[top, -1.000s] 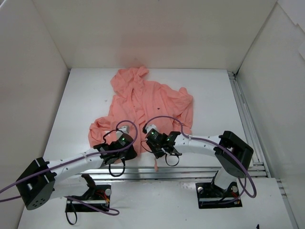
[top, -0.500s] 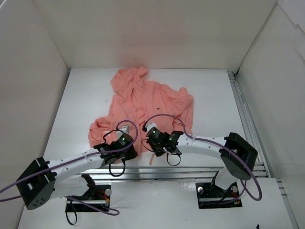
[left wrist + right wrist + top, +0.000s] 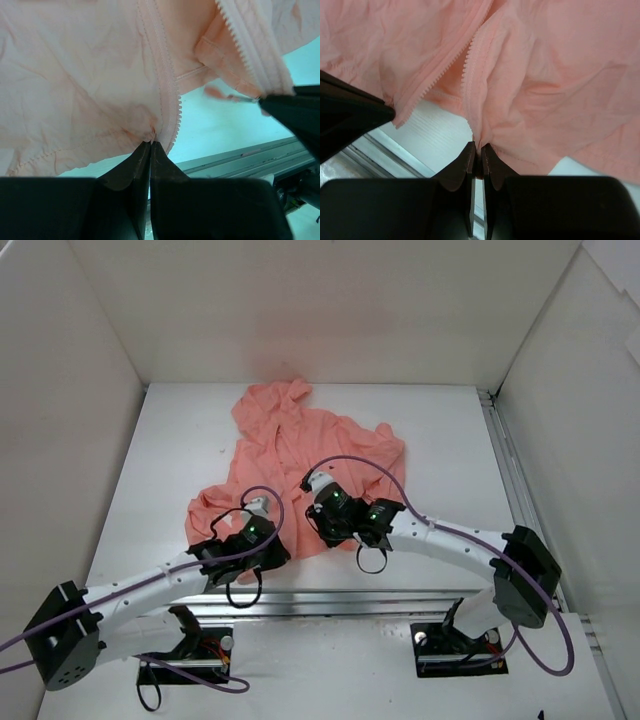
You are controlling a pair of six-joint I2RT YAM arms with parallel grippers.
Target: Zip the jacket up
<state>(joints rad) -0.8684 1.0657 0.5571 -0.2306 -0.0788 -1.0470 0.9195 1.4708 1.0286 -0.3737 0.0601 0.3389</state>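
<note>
Jacket (image 3: pixel 300 455) crumpled mid-tabletop (image 3: pixel 440 440), hem toward near edge; thin, light, limp. Left gripper (image 3: pixel 151 146) pinching one zip edge at hem, right gripper (image 3: pixel 476 150) pinching the other. Best held there, taut.

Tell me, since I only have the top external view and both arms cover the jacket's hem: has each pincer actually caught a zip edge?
Observer: The left wrist view shows the left pincer shut on the jacket, right at the bottom of one row of zip teeth.
Operator: And the right?
Observer: The right wrist view shows the right pincer shut on the bottom end of the other row of teeth.
Operator: Are the two rows meshed?
Observer: No. They hang apart, with bare table visible between them.
</note>
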